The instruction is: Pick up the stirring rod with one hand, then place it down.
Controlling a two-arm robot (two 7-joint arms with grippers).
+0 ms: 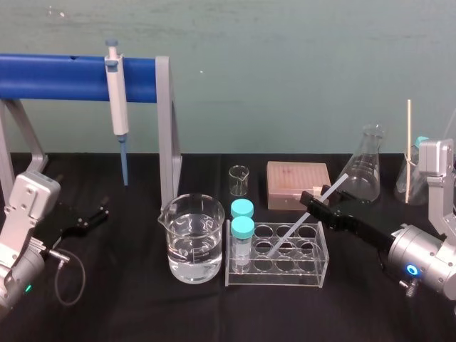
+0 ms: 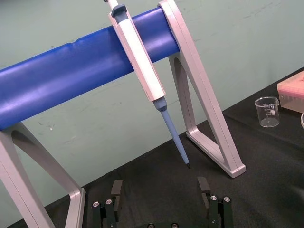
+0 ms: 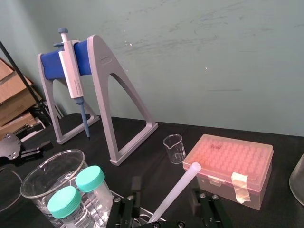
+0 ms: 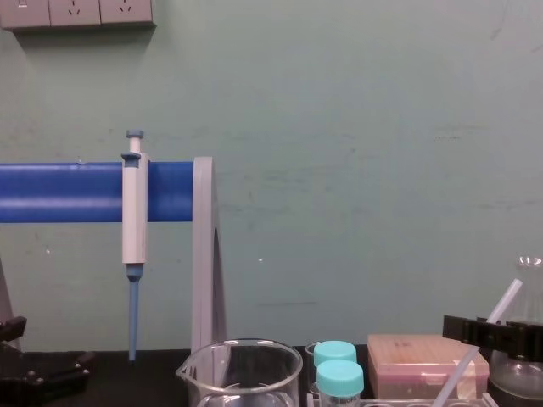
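The stirring rod (image 1: 306,217) is a thin translucent white stick. It leans in the clear tube rack (image 1: 313,274), its top tilted up toward the back right. My right gripper (image 1: 313,201) reaches in from the right and straddles the rod's upper part. In the right wrist view the rod (image 3: 178,192) rises between the two black fingers (image 3: 136,186), with a gap on each side. The chest view shows the rod (image 4: 507,301) crossing the right gripper (image 4: 492,331). My left gripper (image 1: 85,221) rests at the left, and its fingers (image 2: 116,190) stand apart with nothing between them.
A beaker of water (image 1: 191,239) and two teal-capped vials (image 1: 242,228) stand just left of the rod. Behind are a small beaker (image 1: 239,180), a pink tip box (image 1: 298,184) and a flask (image 1: 363,171). A pipette (image 1: 116,100) hangs on the blue stand (image 1: 64,77).
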